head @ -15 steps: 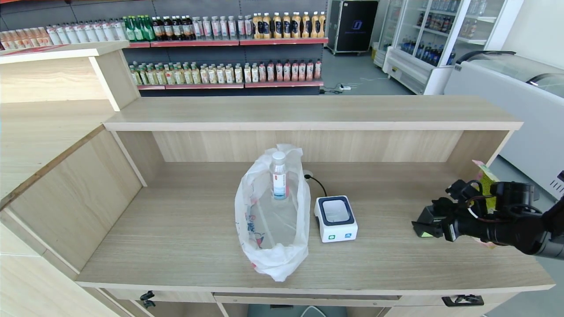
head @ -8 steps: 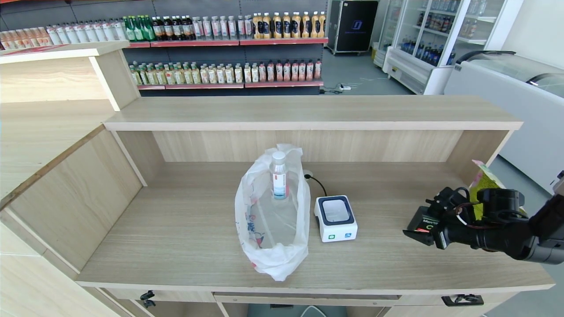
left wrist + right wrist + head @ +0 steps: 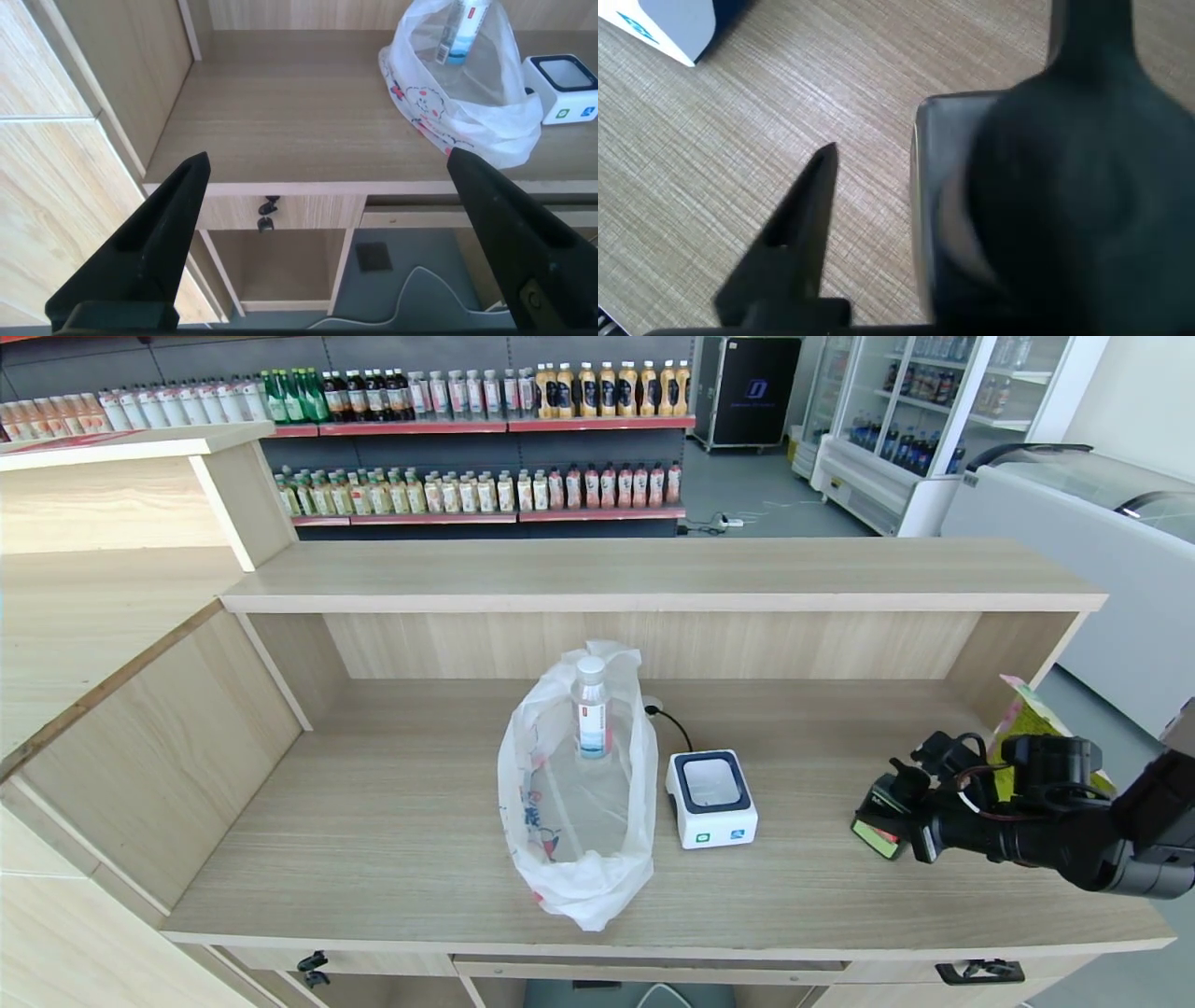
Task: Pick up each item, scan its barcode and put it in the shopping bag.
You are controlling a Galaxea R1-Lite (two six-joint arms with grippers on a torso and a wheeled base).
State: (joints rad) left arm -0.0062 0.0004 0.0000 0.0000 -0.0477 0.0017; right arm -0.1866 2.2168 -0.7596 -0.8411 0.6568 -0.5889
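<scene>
From where I stand, the picking-up step looks to be in hand. The right gripper [image 3: 896,803] hangs low over the right end of the counter [image 3: 373,840] with a small dark box [image 3: 876,835] at its tip, well right of the scanner [image 3: 710,798]. Whether its grip is really closed on the box I cannot tell. The left gripper [image 3: 329,157] hangs off the near left edge, spread wide and holding nothing. A bottle [image 3: 591,719] already stands in the bag [image 3: 560,887], just left of the scanner. Next, I'd guess, the box must travel left and be turned barcode-down over the scanner's window. A green packet [image 3: 1022,728] waits at the far right.
</scene>
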